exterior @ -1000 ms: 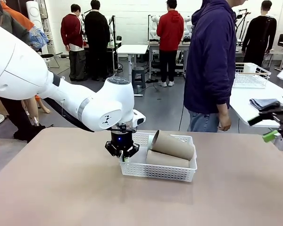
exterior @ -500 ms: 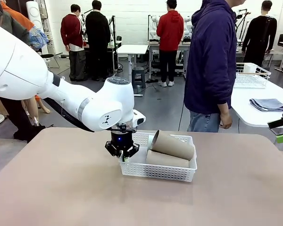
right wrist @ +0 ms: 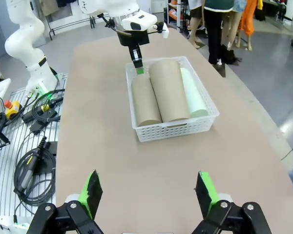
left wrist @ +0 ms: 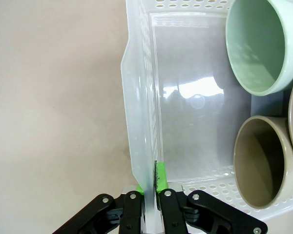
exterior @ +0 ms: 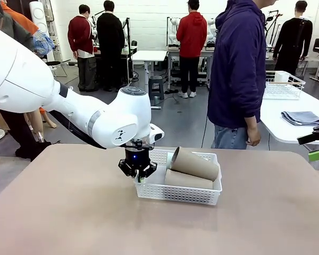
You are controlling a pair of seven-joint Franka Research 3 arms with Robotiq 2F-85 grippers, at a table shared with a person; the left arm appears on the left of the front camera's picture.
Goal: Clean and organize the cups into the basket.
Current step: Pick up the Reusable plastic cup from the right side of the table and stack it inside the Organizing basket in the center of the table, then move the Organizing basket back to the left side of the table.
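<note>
FYI: your left gripper (left wrist: 150,189) is clamped on the end wall of the white perforated basket (exterior: 176,192), one finger inside, one outside (green pads pinching the rim). Looks like a hold to drag or square up the basket on the table (exterior: 69,212), not a cup pick. Cups are already in, lying on their sides: two tan cups (right wrist: 161,90) side by side w/ one riding a bit higher, plus the mint green cup (right wrist: 193,95) along the far wall. Right gripper (right wrist: 149,192) is wide apart, holding nothing, parked high off the table's end, well clear. Person (exterior: 239,69) stands beyond the table, hands off. Task looks near done imo.
</note>
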